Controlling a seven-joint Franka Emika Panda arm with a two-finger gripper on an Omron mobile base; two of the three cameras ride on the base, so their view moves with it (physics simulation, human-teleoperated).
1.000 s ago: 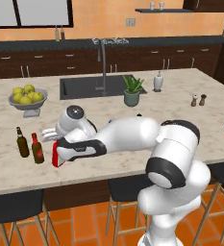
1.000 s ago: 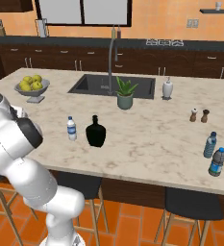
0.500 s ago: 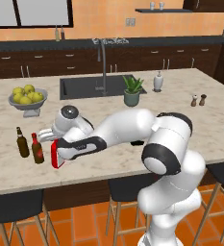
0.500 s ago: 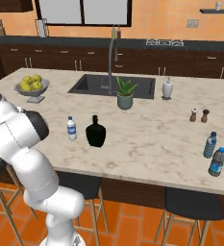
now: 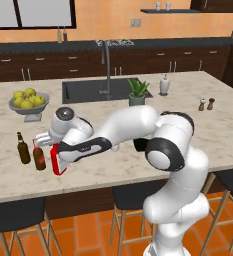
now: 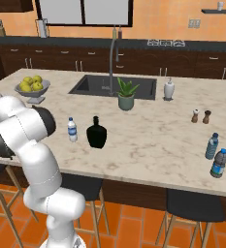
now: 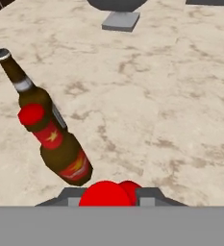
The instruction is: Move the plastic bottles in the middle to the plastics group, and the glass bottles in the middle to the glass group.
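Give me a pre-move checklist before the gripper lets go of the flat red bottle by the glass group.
1. Gripper shut on the flat red bottle: ok.
2. Red bottle upright: ok in the left base view.
3. Red bottle's base down on the counter: cannot tell.
4. Red bottle beside the glass group, right of the dark-red bottle and the brown bottle: ok.
5. Gap to the dark-red bottle: narrow, touching or not cannot tell.
6. Water bottle and black bottle moved to their groups: not ok.
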